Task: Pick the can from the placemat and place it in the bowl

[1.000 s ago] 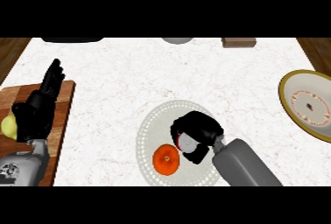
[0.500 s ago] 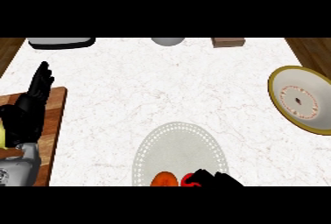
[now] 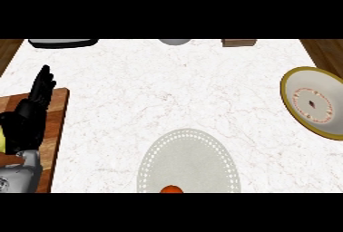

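A: Where's the can?

B: The can (image 3: 172, 189) is out of view. An orange is on the near end of the placemat (image 3: 189, 154), right at the view's lower edge. Only an orange-red sliver of the orange shows; the rest is cut off.

A: Is anything holding it?

B: That can't be seen. The right hand doesn't show in the head view, so its state is unknown.

A: And the left hand?

B: The left hand (image 3: 30, 118) is at the view's left edge, released, with fingers straight and pointing up-frame. It rests over the wooden cutting board (image 3: 57, 136) and grasps nothing. The grey forearm (image 3: 20, 174) enters from the lower-left corner. A yellow thing (image 3: 2, 141) peeks out at the edge beside the hand; can't tell what it is.

A: The bowl?

B: The bowl (image 3: 309, 103) sits at the right side of the white marbled tabletop (image 3: 167, 90), partly clipped by the view's edge. It has an olive-gold rim and a cream inside with a reddish ring and a dark mark at the centre. It is well apart from the placemat, up and to the right of it, with nothing in it.

A: What about the placemat?

B: It is a pale grey oval with a dotted border, low centre.

A: Anything else?

B: Along the far edge there is a dark tray-like thing (image 3: 64, 43) at left, a grey round object (image 3: 174, 41) in the middle and a small brown box (image 3: 238, 42) to its right. All are partly cropped.
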